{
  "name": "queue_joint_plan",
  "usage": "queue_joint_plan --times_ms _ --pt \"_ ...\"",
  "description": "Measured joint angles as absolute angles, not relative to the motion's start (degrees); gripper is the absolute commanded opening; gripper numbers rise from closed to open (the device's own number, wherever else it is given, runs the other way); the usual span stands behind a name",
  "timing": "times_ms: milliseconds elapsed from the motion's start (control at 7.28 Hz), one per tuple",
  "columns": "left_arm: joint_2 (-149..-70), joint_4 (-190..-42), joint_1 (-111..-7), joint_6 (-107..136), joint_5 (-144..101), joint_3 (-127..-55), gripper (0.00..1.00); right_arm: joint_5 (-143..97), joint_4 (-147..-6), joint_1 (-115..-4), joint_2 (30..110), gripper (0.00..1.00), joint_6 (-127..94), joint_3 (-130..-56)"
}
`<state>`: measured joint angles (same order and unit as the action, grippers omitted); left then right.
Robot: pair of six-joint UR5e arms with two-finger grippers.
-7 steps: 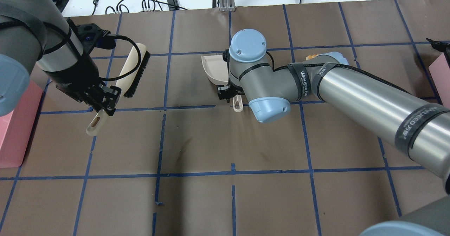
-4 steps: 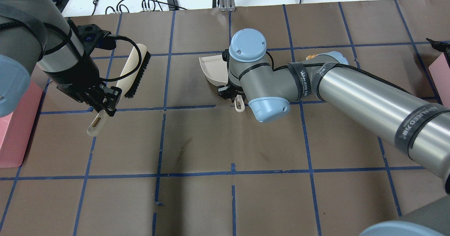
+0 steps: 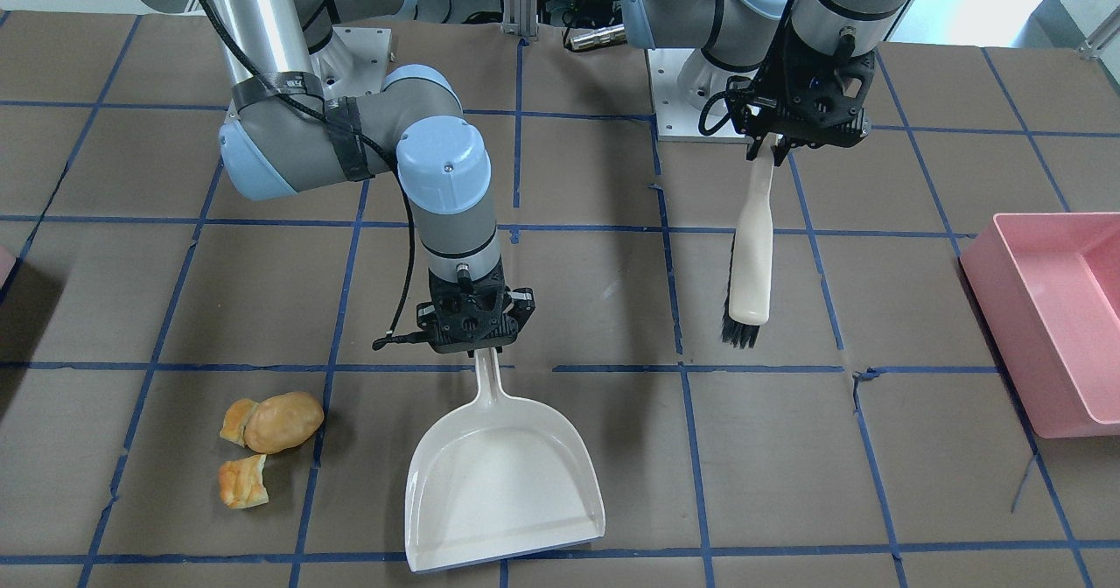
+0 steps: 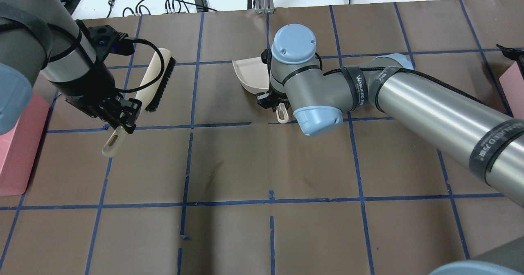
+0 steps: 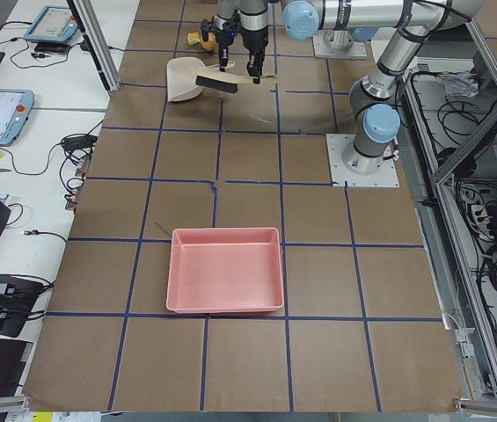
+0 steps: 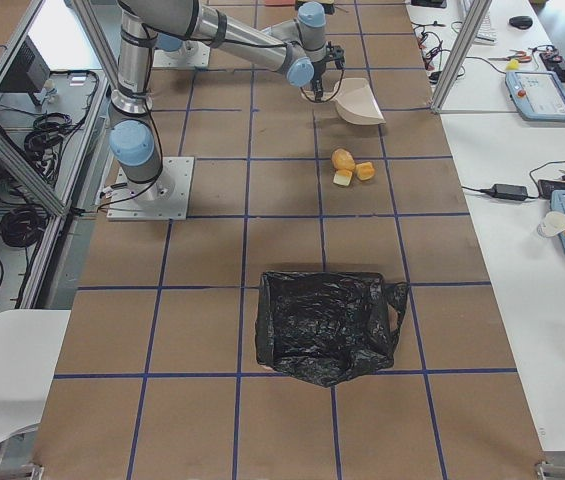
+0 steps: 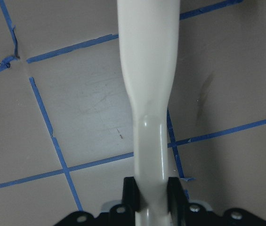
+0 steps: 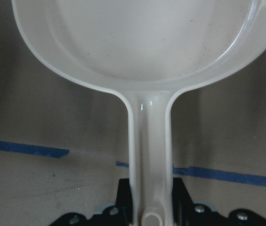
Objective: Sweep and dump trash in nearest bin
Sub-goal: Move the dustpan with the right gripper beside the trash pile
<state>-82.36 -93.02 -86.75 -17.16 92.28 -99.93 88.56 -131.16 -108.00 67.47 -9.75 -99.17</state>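
Note:
The trash lies on the table in the front view: a potato-like lump [image 3: 283,422] and two bread chunks [image 3: 236,420] [image 3: 243,481]. It also shows in the right side view [image 6: 343,159]. My right gripper [image 3: 477,343] [image 4: 272,103] is shut on the handle of a white dustpan [image 3: 503,483] [image 8: 147,42], which is beside the trash and apart from it. My left gripper [image 3: 770,143] [image 4: 120,121] is shut on the handle of a cream brush [image 3: 752,255] [image 7: 147,70] with black bristles. The bin shows as a pink corner [image 4: 516,93] at the overhead view's right edge.
A large pink tub [image 3: 1050,308] [image 5: 224,281] stands on my left side. A black bag [image 6: 327,325] covers the bin in the right side view. The table is brown paper with a blue tape grid [image 4: 270,199]. Cables lie beyond the far edge [image 4: 176,3].
My right arm has shifted the dustpan slightly away from me and to the right. My left arm with the brush has barely moved.

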Motion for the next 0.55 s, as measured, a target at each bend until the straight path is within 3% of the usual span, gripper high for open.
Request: queue_joint_plan --times_ms 549 --pt "-82.45 -93.07 -86.77 -17.12 91.51 -99.9 0.0 84.64 -110.72 -90.26 74.18 0.0 17.9 -92.95"
